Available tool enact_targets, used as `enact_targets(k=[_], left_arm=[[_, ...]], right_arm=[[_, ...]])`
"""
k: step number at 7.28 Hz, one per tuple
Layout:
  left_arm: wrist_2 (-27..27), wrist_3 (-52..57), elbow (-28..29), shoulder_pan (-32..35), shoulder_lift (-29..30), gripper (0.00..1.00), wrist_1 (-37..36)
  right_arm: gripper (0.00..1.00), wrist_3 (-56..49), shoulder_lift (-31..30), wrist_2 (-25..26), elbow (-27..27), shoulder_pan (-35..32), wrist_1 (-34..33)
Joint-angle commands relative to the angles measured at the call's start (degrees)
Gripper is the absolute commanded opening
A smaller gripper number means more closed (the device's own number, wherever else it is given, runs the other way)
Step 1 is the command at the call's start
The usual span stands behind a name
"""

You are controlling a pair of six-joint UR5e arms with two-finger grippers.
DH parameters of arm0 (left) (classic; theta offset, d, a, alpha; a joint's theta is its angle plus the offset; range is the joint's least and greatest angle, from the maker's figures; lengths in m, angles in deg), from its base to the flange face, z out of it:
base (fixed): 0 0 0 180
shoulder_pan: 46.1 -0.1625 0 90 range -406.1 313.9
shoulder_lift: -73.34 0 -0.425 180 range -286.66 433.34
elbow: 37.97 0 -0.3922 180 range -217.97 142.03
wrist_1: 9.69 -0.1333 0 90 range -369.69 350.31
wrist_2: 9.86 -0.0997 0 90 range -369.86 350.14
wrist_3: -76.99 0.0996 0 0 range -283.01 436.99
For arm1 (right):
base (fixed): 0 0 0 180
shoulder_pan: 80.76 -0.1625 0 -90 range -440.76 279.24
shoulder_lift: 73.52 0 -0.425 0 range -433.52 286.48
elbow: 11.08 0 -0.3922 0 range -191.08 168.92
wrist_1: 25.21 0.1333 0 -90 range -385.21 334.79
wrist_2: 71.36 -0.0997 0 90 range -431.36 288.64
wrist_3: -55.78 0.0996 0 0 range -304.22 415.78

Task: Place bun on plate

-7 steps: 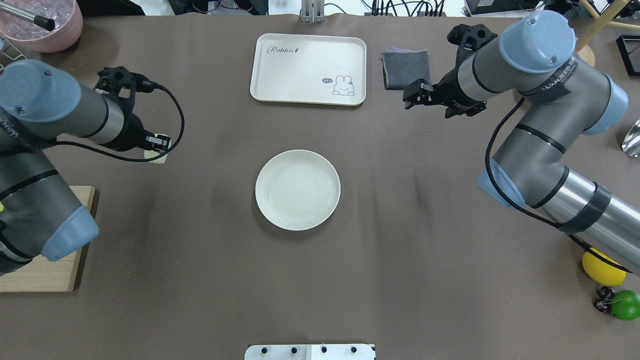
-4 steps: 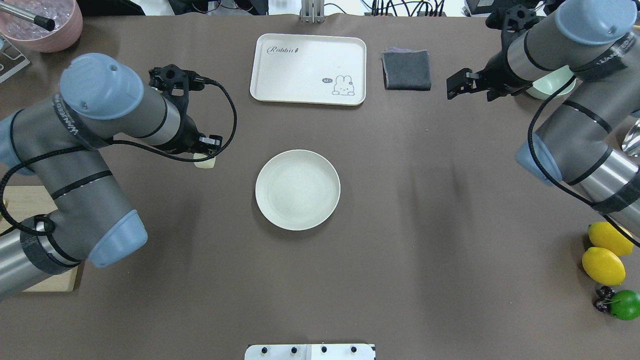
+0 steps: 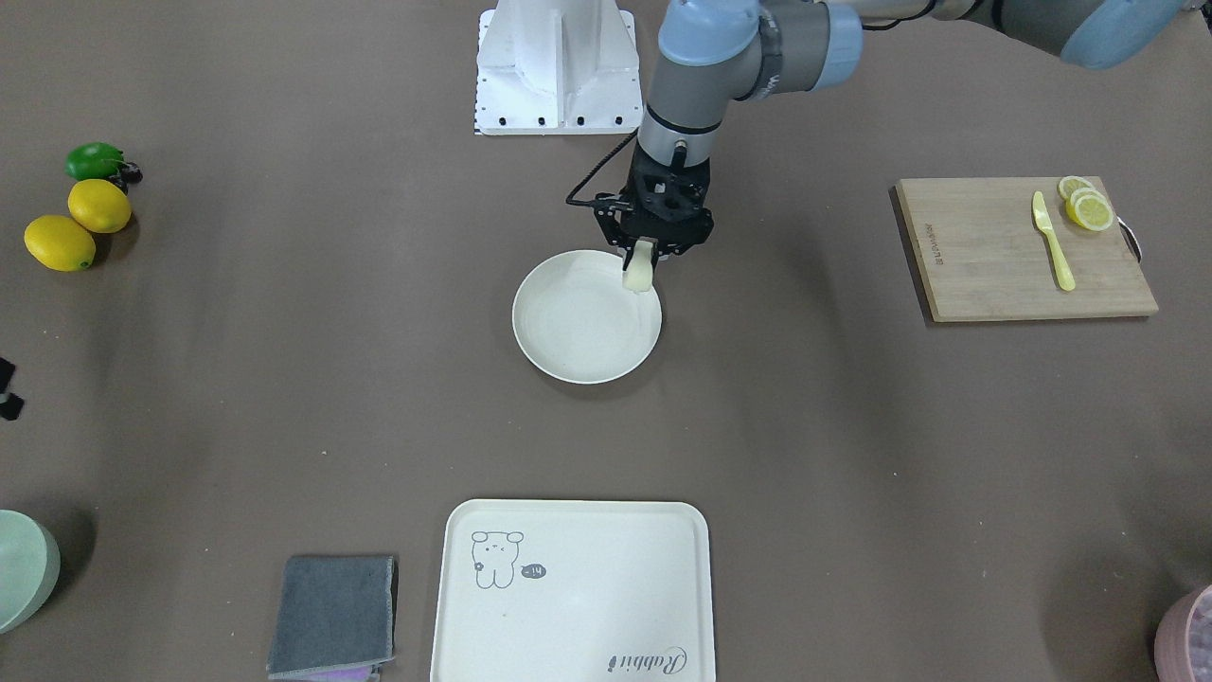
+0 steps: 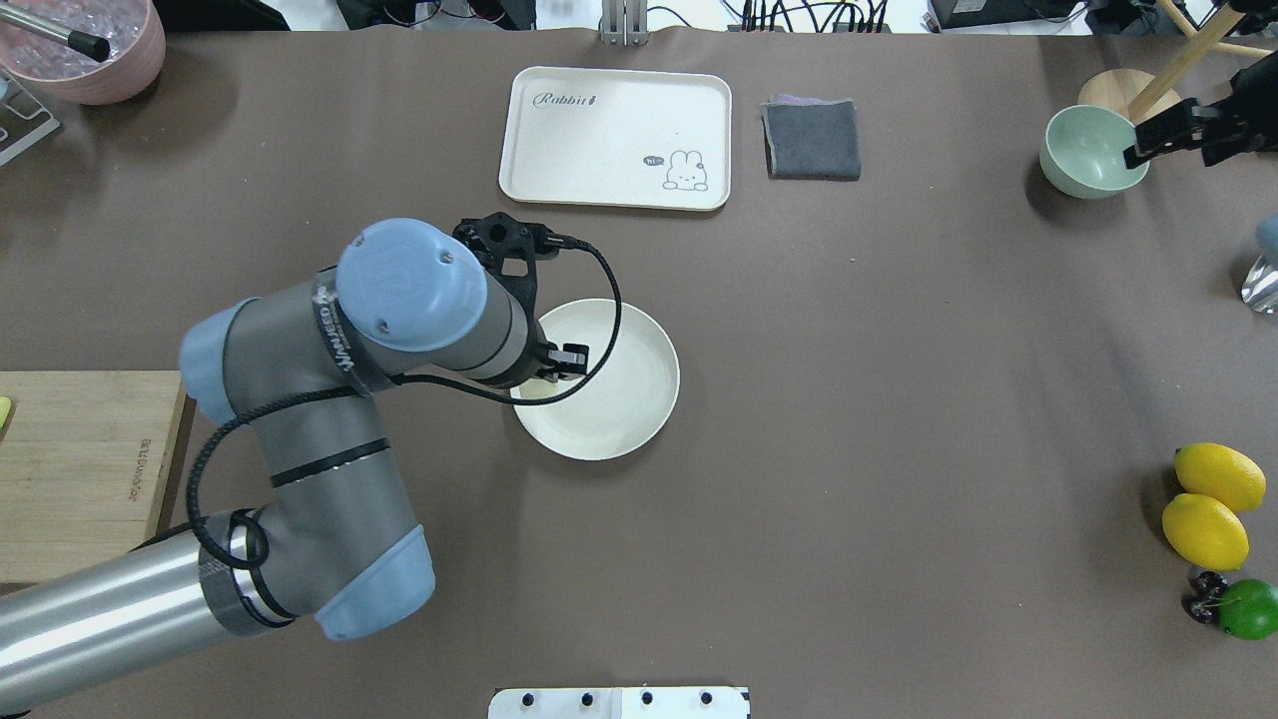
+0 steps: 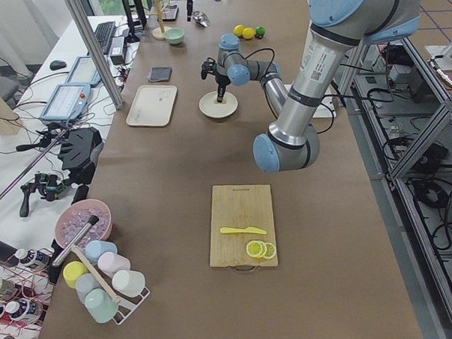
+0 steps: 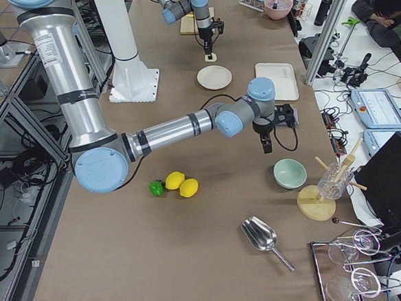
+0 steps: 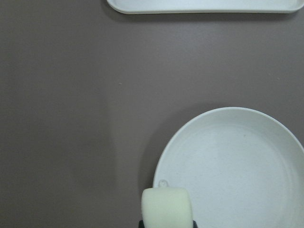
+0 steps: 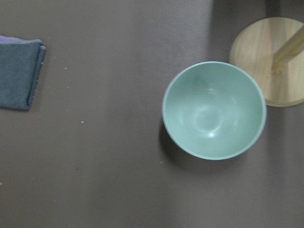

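Bun (image 3: 638, 272) comes nearest: we see it pinched in the left gripper (image 3: 643, 252), whose fingers are closed on its upper end so that the pale lump hangs straight down below them. Directly under the gripper lies the plate (image 3: 579, 327), flat on the brown tabletop (image 4: 849, 399). From the wrist camera we see the bun (image 7: 166, 207) over the plate's rim on the side towards the left arm, with most of the dish spreading away to the gripper's right. The bun does not touch the rim.

Beyond the gripper, away from the robot, we find the rectangular tray (image 4: 614, 135) with its small animal drawing, and just to the right of that a folded grey cloth (image 4: 811, 140). Well off to the gripper's left, a wooden cutting board (image 3: 1004, 251) carries a yellow-green knife (image 3: 1053, 242) and lemon slices (image 3: 1085, 205).

Far to its right, at the tabletop's other end, the right gripper (image 4: 1138, 152) hangs over a pale green bowl (image 4: 1086, 165) that stands beside a round wooden base (image 4: 1110, 95). Its fingers are apart. Two lemons (image 4: 1208, 504) and a lime (image 4: 1248, 607) lie close together at that same end, nearer the robot.
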Motion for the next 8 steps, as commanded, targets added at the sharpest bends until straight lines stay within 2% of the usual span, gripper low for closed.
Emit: enact_targets(k=[1, 3, 5, 6, 8], left_arm=[[-3.2, -0.7, 5.5, -2.7, 4.1, 0.35, 0.3], [-3.3, -0.5, 9.2, -2.7, 4.1, 0.35, 4.5], [-3.6, -0.5, 10.1, -2.7, 4.1, 0.35, 5.2], [-5.1, -0.3, 10.6, -2.6, 4.1, 0.35, 5.4], [-5.3, -0.1, 11.5, -2.2, 4.3, 0.35, 5.5]], right_arm=[[1.0, -8.2, -3.9, -3.0, -3.2, -7.3, 0.1], [1.0, -13.9, -9.9, -3.1, -0.1, -9.6, 0.1], [1.0, -16.9, -15.9, -3.1, 3.7, -10.8, 0.0], [1.0, -18.9, -17.6, -3.1, 3.9, -11.4, -0.2], [1.0, -25.9, -17.9, -3.1, 4.9, -13.9, -7.1]])
